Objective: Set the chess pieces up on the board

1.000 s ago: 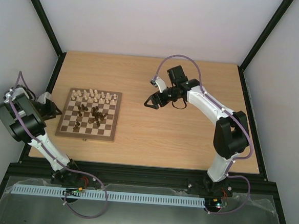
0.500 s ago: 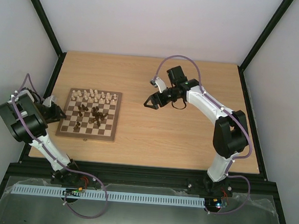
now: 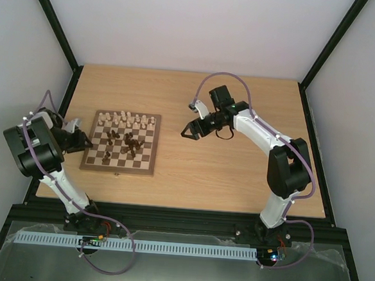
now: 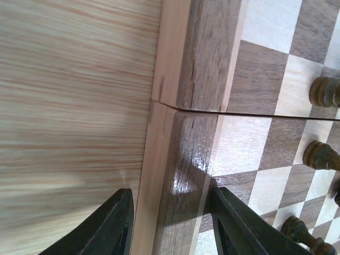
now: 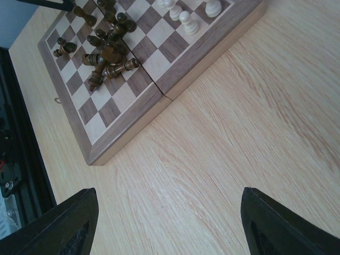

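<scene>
While left end effector [image 4: 170, 210] clamps board [image 4: 265, 79] rim | right end effector [image 5: 170, 215] wide open, empty, apart

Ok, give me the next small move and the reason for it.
Probably keep the left claw at the rim and slide the board further right: its fingers straddle the left edge, while the dark pieces sit jumbled mid-board and only the cream pieces stand in a row. The right claw hangs open beside the board, ready to sort.

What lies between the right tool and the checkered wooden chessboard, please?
Only bare pale wooden tabletop separates the right tool from the brown-bordered checkered chessboard, as the top external and right wrist views show.
</scene>
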You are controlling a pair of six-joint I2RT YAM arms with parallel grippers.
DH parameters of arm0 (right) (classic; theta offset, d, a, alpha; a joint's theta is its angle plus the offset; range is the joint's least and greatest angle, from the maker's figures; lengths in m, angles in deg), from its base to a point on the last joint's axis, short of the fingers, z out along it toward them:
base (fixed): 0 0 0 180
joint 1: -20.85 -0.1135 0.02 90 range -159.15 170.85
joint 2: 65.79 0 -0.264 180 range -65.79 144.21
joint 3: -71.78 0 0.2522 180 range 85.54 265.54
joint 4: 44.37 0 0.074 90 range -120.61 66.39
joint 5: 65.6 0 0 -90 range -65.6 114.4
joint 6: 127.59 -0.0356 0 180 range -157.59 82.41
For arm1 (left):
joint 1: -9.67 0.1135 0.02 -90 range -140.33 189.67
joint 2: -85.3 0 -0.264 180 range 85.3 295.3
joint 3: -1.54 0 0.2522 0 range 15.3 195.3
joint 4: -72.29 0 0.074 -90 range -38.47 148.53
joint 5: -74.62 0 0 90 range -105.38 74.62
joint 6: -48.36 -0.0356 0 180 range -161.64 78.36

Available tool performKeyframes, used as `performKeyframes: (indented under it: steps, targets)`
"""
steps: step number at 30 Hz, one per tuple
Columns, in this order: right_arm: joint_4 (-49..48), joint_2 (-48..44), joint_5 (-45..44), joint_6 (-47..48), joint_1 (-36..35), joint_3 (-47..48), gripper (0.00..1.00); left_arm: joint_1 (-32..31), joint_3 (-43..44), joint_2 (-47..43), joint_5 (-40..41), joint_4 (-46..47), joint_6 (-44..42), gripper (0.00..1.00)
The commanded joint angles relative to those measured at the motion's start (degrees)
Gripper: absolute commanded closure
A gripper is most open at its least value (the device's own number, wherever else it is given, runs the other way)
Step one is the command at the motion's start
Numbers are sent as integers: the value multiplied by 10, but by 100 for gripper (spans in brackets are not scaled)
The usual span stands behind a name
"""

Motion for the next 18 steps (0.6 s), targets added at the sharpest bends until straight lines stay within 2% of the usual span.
performKeyframes:
  steps: [1, 11, 18]
  targets:
    - [15, -15, 4, 3, 0, -13, 26, -36, -26, 2, -4, 11, 15, 56]
    - [-18, -11, -83, -72, 1, -38, 28, -115, -29, 7, -12, 33, 47, 56]
    - [-36, 13, -80, -102, 1, -54, 32, -177, -19, 19, -13, 47, 74, 56]
